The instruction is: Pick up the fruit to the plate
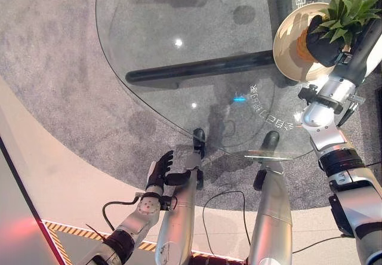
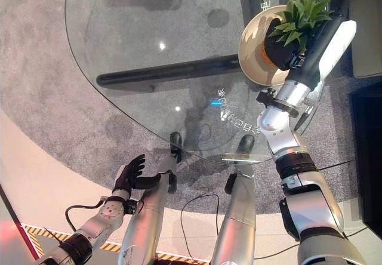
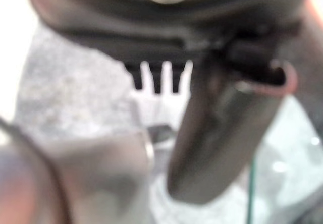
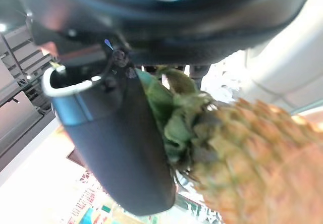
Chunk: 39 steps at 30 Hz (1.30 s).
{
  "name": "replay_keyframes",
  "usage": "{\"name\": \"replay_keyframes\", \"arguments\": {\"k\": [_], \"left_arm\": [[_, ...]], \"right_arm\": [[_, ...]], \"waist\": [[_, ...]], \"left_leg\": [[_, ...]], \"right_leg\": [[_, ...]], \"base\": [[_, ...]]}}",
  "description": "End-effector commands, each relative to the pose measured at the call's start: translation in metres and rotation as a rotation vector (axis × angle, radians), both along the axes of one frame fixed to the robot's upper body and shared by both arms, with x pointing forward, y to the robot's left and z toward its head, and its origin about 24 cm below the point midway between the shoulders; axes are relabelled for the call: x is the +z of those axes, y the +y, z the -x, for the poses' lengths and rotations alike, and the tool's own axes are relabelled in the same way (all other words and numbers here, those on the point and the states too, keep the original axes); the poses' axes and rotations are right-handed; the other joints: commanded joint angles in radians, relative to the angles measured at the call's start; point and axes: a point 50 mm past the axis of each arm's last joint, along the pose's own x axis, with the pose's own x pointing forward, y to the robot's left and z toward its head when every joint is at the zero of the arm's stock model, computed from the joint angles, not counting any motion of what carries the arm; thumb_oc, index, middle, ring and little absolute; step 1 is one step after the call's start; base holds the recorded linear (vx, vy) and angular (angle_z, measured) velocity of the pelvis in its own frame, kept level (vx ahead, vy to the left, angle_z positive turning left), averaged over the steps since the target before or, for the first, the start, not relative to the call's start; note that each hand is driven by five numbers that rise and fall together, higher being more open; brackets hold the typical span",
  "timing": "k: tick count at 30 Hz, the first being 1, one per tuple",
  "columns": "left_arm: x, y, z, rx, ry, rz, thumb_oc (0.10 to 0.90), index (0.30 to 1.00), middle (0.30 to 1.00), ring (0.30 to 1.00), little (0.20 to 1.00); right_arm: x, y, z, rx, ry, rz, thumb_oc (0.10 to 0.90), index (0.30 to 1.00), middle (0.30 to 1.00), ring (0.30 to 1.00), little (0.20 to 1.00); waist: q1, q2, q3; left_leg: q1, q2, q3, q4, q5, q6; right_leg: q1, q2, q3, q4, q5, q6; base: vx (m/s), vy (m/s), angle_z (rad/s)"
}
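A pineapple [image 1: 346, 11] with a green leafy crown and an orange body [image 4: 252, 148] is held over the pale round plate [image 1: 289, 38] at the far right of the glass table. My right hand [image 1: 325, 41] is round the pineapple's leafy crown, and its dark thumb [image 4: 121, 148] lies against the base of the crown. I cannot tell whether the fruit touches the plate. My left hand [image 1: 160, 168] hangs low beside the table's near edge, about level with the glass, with its fingers straight and nothing in it.
The round glass table [image 1: 179, 44] spans most of the view, with a dark bar [image 1: 197, 68] of its base showing under the glass. White lettering [image 1: 268, 113] marks the glass near the right arm. Grey carpet lies around; yellow-black striped tape [image 1: 59, 235] runs at the lower left.
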Motion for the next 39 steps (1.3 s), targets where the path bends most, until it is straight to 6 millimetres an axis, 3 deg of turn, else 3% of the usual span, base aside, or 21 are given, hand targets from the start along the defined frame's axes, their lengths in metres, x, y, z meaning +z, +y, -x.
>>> {"name": "replay_keyframes", "arguments": {"k": [1, 17, 31, 39], "left_arm": [[-0.018, 0.004, 0.028, 0.024, 0.049, 0.011, 0.8, 0.9, 0.9, 0.9, 0.9], [-0.021, 0.014, 0.032, 0.04, 0.054, 0.012, 0.8, 0.9, 0.9, 0.9, 0.9], [-0.023, 0.025, 0.035, 0.061, 0.057, 0.011, 0.8, 0.9, 0.9, 0.9, 0.9], [-0.024, 0.034, 0.038, 0.078, 0.062, 0.002, 0.8, 0.9, 0.9, 0.9, 0.9]], "right_arm": [[0.066, 0.008, 0.03, 0.064, -0.305, 0.125, 0.8, 0.9, 0.9, 0.9, 0.9], [0.077, 0.029, 0.041, 0.046, -0.332, 0.305, 0.8, 0.9, 0.9, 0.9, 0.9], [0.074, 0.045, 0.037, 0.061, -0.231, 0.503, 0.8, 0.9, 0.9, 0.9, 0.9], [0.066, 0.061, 0.045, 0.135, -0.21, 0.586, 0.8, 0.9, 0.9, 0.9, 0.9]], "waist": [[-0.023, 0.034, -0.007], [-0.018, -0.008, -0.007], [-0.004, -0.031, -0.007], [-0.006, -0.06, -0.007]], "left_leg": [[0.034, -0.128, 0.11, 0.061, -0.134, 0.062], [0.051, -0.127, 0.097, 0.088, -0.151, 0.071], [0.051, -0.129, 0.086, 0.093, -0.153, 0.077], [0.097, -0.125, 0.079, 0.076, -0.157, 0.081]], "right_leg": [[0.075, 0.133, -0.114, -0.064, -0.046, -0.049], [0.108, 0.131, -0.133, -0.052, -0.054, -0.05], [0.119, 0.123, -0.154, -0.055, -0.05, -0.047], [0.17, 0.123, -0.162, -0.065, -0.053, -0.039]], "base": [[0.0, 0.0, 0.0], [0.0, 0.0, 0.0], [0.0, 0.0, 0.0], [-0.02, -0.03, 0.05]]}}
